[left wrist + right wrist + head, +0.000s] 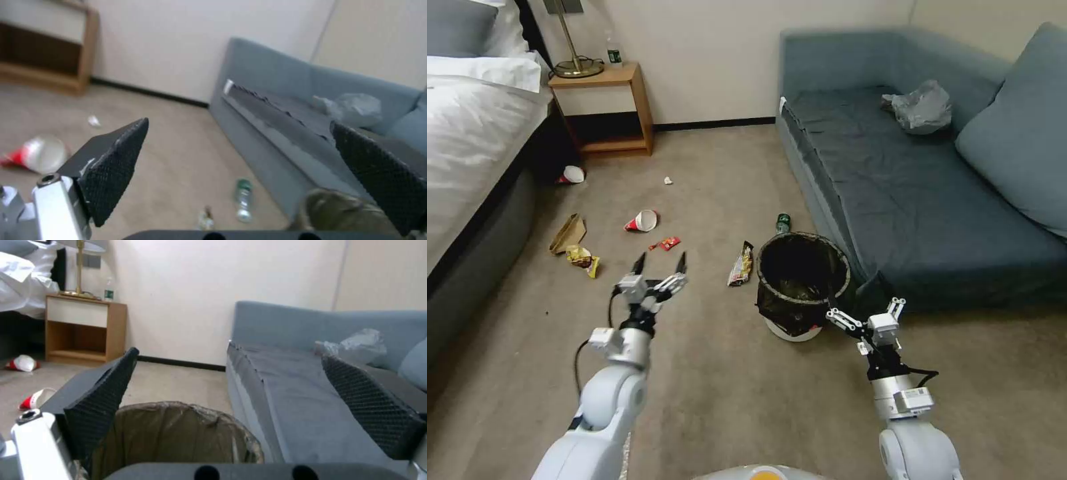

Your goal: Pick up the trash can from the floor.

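The trash can [802, 283], a small round white bin lined with a black bag, stands upright on the beige carpet floor [720, 393] against the sofa's front corner. My right gripper [867, 312] hovers open just near-right of its rim, apart from it; in the right wrist view the lined mouth of the trash can [178, 436] lies low between the open fingers [95, 410]. Well left of the can, my left gripper [660, 264] is held open over bare carpet; a bit of the trash can rim [342, 213] shows by one fingertip in the left wrist view.
A blue-grey sofa [934, 200] with a grey plastic bag [922, 107] flanks the right. A bed [467, 153] and wooden nightstand [604, 110] are at left. Litter dots the carpet: red cups [642, 221], wrappers [740, 265], a green bottle [783, 223].
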### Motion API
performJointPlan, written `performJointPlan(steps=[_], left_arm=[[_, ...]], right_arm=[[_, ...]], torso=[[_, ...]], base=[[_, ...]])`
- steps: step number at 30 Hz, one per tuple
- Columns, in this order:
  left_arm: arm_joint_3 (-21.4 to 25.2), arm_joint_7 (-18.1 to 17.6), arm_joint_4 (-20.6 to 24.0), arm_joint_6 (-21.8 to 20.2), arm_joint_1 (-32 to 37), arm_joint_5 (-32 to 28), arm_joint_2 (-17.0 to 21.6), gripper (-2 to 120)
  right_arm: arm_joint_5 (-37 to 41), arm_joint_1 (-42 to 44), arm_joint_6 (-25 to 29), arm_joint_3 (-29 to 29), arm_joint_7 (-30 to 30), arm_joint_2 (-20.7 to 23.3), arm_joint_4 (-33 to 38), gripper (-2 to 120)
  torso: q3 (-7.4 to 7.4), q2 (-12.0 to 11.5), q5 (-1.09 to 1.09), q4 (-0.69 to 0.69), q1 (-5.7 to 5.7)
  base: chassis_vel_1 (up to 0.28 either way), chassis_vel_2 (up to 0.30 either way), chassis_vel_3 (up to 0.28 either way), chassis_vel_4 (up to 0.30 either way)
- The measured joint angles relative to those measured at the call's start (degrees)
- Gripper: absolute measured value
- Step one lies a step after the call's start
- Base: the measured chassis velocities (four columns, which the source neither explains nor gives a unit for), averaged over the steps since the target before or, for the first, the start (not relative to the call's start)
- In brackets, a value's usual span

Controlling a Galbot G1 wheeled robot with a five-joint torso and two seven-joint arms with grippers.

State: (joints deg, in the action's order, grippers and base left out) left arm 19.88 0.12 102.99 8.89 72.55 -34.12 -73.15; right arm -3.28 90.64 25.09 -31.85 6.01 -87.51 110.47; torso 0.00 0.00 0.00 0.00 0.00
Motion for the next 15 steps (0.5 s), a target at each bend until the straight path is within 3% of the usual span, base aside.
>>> performJointPlan(steps=[6,8,12,14,15], left_arm=[[-3.15,-1.04,-2.41,-5.77,-5.28,-5.61,-0.45,99],[-4.60,-1.53,-3.45,-10.48,-8.96,-10.25,-0.76,100],[-5.69,-2.62,-3.94,-14.99,-12.14,-13.46,-1.28,100],[-6.42,-5.02,-4.03,-23.14,-15.84,-17.48,-2.42,100],[-6.42,-5.02,-4.03,-23.14,-15.84,-17.48,-2.42,100]], right_arm=[[-0.02,1.03,0.63,-0.64,0.00,-0.71,0.35,100],[-0.04,1.63,0.81,-1.22,0.09,-1.01,0.53,100],[-0.11,1.94,0.81,-2.05,0.25,-1.15,0.67,100],[-0.16,2.21,0.81,-3.11,0.43,-1.28,0.69,100],[-0.16,2.21,0.81,-3.11,0.43,-1.28,0.69,100]], torso=[[0.00,0.00,0.00,0.00,0.00],[0.00,0.00,0.00,0.00,0.00],[0.00,0.00,0.00,-0.01,0.00],[0.00,0.00,0.01,-0.01,0.00],[0.00,0.00,0.01,-0.01,0.00]], base=[[0.000,0.000,0.000,0.000],[0.000,0.000,0.000,0.000],[0.000,0.000,0.000,0.000],[0.000,0.000,0.000,0.000],[0.000,0.000,0.000,0.000]])
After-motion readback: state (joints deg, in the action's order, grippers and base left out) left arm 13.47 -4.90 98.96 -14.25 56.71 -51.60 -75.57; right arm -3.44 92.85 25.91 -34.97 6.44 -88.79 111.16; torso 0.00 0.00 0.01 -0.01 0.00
